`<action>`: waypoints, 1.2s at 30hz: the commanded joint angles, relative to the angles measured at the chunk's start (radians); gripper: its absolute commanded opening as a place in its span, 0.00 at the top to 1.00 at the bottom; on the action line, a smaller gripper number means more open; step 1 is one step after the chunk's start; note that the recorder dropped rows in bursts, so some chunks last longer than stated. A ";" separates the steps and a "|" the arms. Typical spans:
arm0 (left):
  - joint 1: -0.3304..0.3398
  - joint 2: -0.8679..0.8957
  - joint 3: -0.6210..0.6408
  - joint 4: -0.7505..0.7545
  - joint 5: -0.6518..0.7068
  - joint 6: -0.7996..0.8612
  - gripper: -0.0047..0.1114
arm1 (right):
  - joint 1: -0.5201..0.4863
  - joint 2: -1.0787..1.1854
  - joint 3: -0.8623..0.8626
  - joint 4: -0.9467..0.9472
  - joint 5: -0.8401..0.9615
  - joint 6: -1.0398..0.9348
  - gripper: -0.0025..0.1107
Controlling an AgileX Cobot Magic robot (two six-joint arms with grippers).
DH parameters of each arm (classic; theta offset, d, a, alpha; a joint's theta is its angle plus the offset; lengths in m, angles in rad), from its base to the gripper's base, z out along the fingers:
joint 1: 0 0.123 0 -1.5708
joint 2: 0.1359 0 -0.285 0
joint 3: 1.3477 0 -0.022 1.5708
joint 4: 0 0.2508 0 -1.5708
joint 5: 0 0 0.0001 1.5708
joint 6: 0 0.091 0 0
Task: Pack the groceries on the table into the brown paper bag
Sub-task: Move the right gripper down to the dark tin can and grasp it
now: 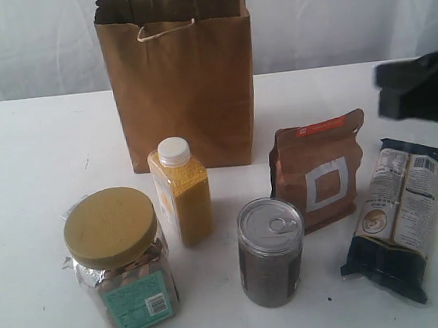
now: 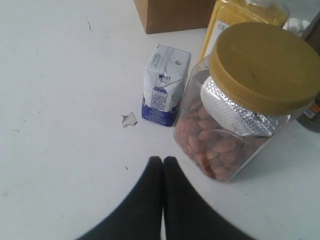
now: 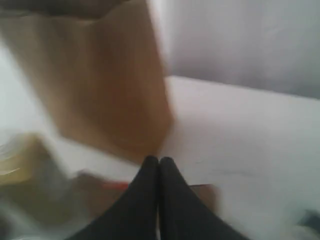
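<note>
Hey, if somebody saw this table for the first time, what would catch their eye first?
The tall brown paper bag standing upright at the back of the white table dominates the exterior view. In front of it, the yellow-lidded clear jar of nuts stands nearest on the left, with the yellow white-capped bottle just behind it. The copper-brown pouch and long dark-blue/cream packet sit on the right.
</note>
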 commanded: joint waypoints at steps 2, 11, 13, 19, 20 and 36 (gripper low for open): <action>0.005 -0.008 0.007 -0.019 0.020 0.008 0.96 | 0.016 0.098 0.015 -0.254 -0.516 0.205 0.98; 0.005 -0.008 0.028 -0.017 0.114 0.008 0.96 | 0.189 0.105 0.223 -0.254 -0.312 0.014 0.98; 0.005 -0.017 0.019 -0.012 0.111 0.008 0.96 | 0.271 0.068 0.258 -0.254 -0.141 0.014 0.98; 0.005 -0.153 -0.058 0.013 0.137 0.008 0.96 | 0.417 -0.008 0.315 -0.254 0.204 0.014 0.98; 0.005 -0.185 -0.067 0.027 0.139 0.008 0.96 | 0.433 -0.008 0.318 -0.254 0.208 0.006 0.98; 0.005 -0.297 -0.057 0.022 0.204 -0.003 0.96 | 0.466 0.151 0.314 -0.164 0.178 -0.023 0.06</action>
